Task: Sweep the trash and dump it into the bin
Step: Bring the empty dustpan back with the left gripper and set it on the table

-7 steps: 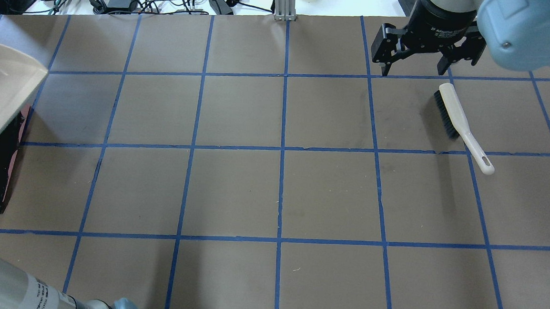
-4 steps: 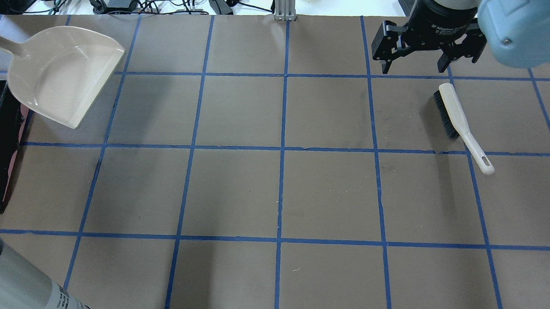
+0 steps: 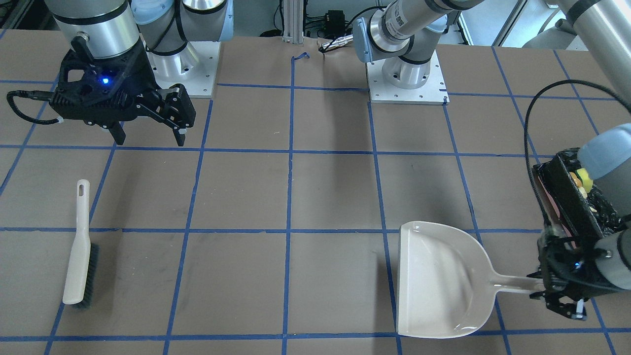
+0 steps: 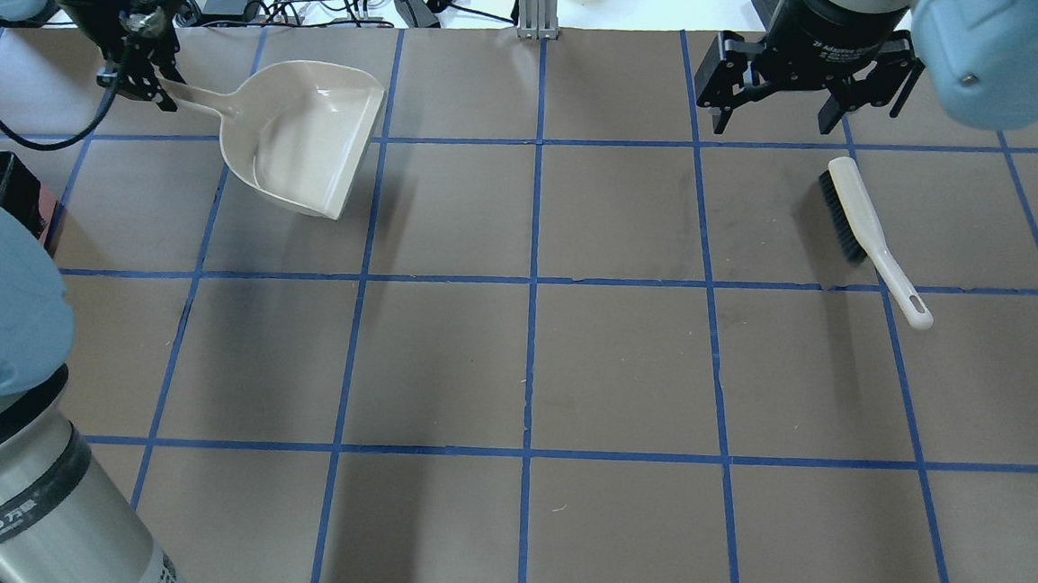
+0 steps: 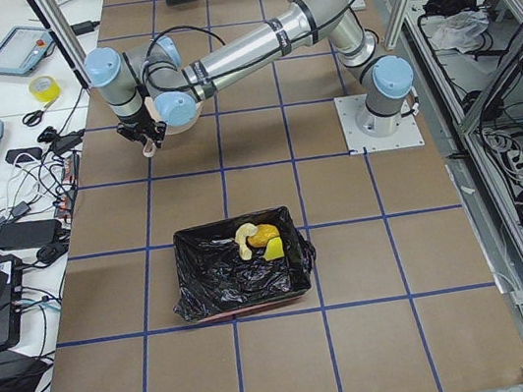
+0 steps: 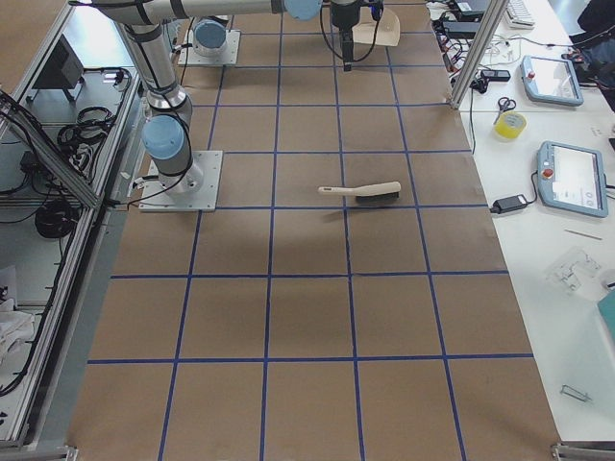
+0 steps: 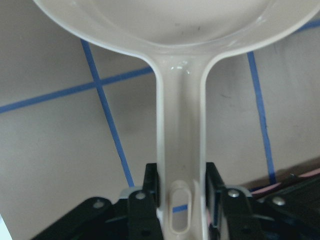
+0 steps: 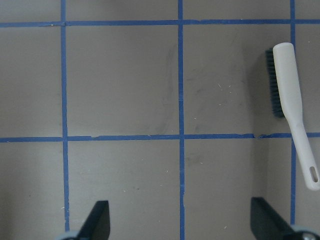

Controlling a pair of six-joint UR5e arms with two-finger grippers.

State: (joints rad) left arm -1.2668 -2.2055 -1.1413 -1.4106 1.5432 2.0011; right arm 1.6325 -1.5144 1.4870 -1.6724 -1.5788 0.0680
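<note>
Gridded worktop (image 4: pixel 622 370); left gripper (image 7: pixel 182 185) clamps dustpan (image 4: pixel 307 139) handle, right gripper (image 4: pixel 775 118) splayed empty near brush (image 4: pixel 857 218); bin (image 3: pixel 562 192) beside left gripper, trash (image 3: pixel 583 176) inside partly hidden.

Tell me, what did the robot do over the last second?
The left hand, shut on the handle, carried the beige dustpan away from above the black-lined bin, rightward in the overhead view and out over the table. The right hand stayed open, poised near the brush, which has not moved.
</note>
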